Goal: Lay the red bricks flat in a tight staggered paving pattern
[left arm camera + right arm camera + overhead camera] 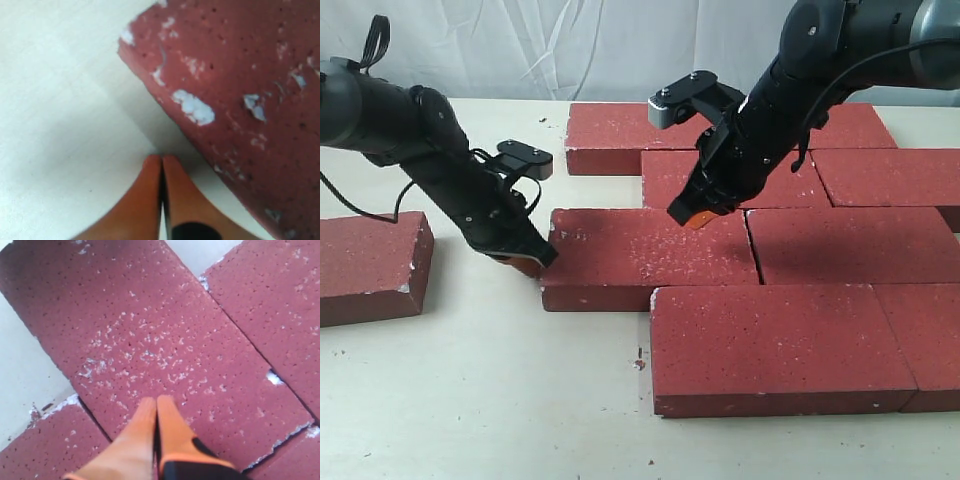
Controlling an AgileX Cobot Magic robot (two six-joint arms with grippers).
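Several red bricks lie flat in staggered rows on the table; one middle-row red brick (645,255) has its left end sticking out. My left gripper (525,262) is shut and empty, its orange tips (161,161) low on the table right beside that brick's left end (240,90); I cannot tell if they touch. My right gripper (692,215) is shut and empty, its tips (157,401) well above the same brick's top face (150,325). A lone red brick (370,265) lies apart at the far left.
A front-row brick (775,345) lies before the middle row, and back-row bricks (620,135) lie behind. Narrow gaps (272,377) show between neighbouring bricks. The pale table (480,400) is bare at the front left. A white cloth backdrop hangs behind.
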